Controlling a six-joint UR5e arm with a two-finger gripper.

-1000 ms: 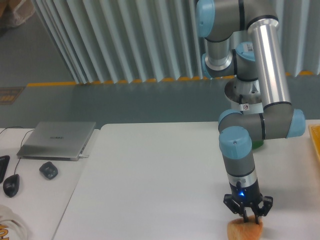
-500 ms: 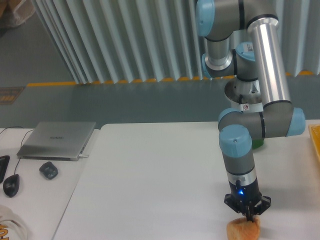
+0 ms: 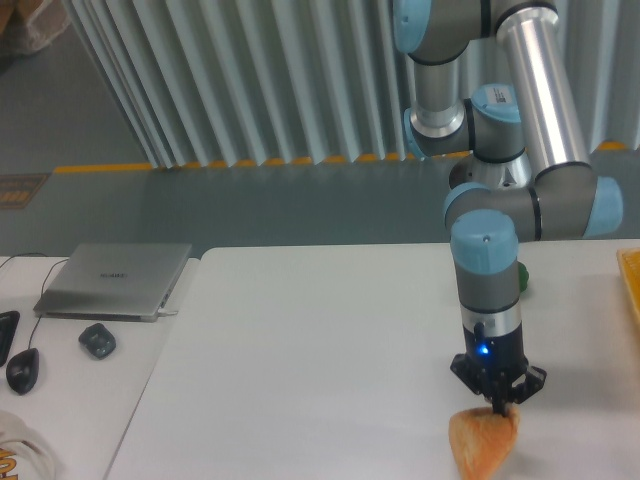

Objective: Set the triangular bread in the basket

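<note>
The triangular bread [image 3: 482, 442], a golden-orange rough wedge, hangs point down just above the table near the front edge at the lower right. My gripper [image 3: 499, 405] points straight down and is shut on the top edge of the bread. The basket [image 3: 632, 281] shows only as a thin yellow-orange sliver of rim at the right edge of the frame, well to the right of and behind the gripper.
A green bell pepper [image 3: 520, 279] sits behind the arm, mostly hidden by it. On the side desk to the left lie a closed laptop [image 3: 115, 279], a small dark mouse [image 3: 97, 340] and another mouse [image 3: 22, 369].
The gripper's fingers closed on the bread, then the arm rose and shifted slightly right, lifting the bread off the table so more of it shows.
</note>
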